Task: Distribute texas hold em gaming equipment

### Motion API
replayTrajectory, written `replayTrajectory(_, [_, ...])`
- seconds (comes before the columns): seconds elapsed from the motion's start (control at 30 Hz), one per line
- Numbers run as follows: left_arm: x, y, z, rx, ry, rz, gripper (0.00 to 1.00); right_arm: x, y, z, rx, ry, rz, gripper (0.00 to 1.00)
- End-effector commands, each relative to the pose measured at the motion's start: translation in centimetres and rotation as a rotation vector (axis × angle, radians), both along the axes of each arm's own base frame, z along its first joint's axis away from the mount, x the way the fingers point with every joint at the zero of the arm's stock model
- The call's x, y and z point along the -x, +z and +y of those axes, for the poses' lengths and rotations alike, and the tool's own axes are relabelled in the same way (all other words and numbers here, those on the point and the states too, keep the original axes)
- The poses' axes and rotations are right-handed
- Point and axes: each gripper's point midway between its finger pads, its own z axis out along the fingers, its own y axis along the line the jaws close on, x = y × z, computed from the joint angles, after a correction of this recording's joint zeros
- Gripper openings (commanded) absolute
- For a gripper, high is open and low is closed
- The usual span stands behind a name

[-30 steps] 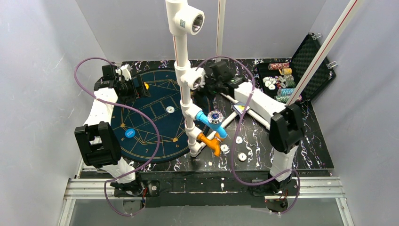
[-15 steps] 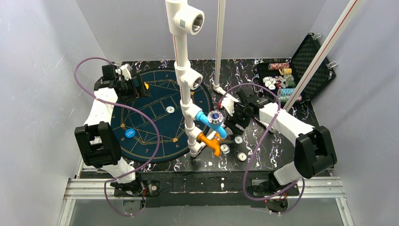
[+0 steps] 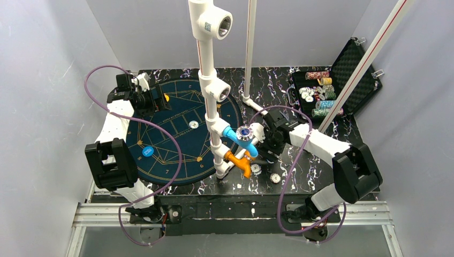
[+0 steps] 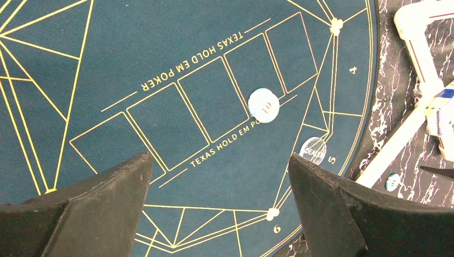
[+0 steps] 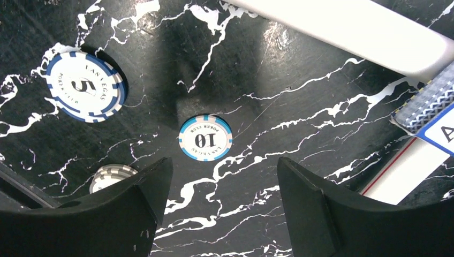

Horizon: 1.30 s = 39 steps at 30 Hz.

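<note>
My right gripper (image 3: 266,143) hangs open and empty low over the black marble table, right of the pipe stand. In the right wrist view, a white-and-blue "10" chip (image 5: 206,138) lies just ahead of the open gripper (image 5: 222,166). A "5" chip (image 5: 85,93) lies to the left, and a grey-white chip (image 5: 110,176) shows beside the left finger. A blue-and-white deck of cards is at the right edge. My left gripper (image 3: 155,96) is open and empty above the far left of the teal mat (image 3: 176,155). The left wrist view shows a white chip (image 4: 264,105) and a dealer button (image 4: 313,150) ahead of that gripper (image 4: 219,160).
A white PVC pipe stand (image 3: 211,96) with blue and orange fittings rises between the arms. An open black case (image 3: 348,75) with stacked chips stands at the back right. A blue chip (image 3: 148,151) and a yellow chip (image 3: 166,98) lie on the mat; two chips (image 3: 275,178) lie near the front.
My right arm has swung from the far middle of the table toward the near side and come down over the loose chips by the pipe stand. The left arm has not moved.
</note>
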Motion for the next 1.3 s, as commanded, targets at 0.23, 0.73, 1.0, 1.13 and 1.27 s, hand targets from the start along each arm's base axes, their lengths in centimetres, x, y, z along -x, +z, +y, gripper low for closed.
replayTrajectory(0.23, [0.4, 0.5, -0.1, 0.008, -0.006, -0.016, 0.98, 1.5, -2.9, 0.2, 0.042, -0.02, 0.036, 0.77])
replayTrajectory(0.73, [0.5, 0.1, -0.1, 0.009, -0.013, -0.006, 0.98, 0.4, -1.3, 1.6, -0.014, -0.04, 0.025, 0.36])
replayTrajectory(1.0, [0.3, 0.1, -0.2, 0.015, -0.013, -0.003, 0.98, 0.1, 0.8, 2.3, -0.051, -0.025, 0.014, 0.39])
replayTrajectory(1.13, [0.3, 0.1, -0.2, 0.018, -0.011, -0.001, 0.98, -0.3, 0.3, 2.4, -0.047, -0.041, 0.01, 0.54])
replayTrajectory(1.27, [0.3, 0.2, -0.2, 0.015, -0.011, -0.005, 0.98, -0.4, -0.9, 2.4, -0.029, -0.061, 0.029, 0.68])
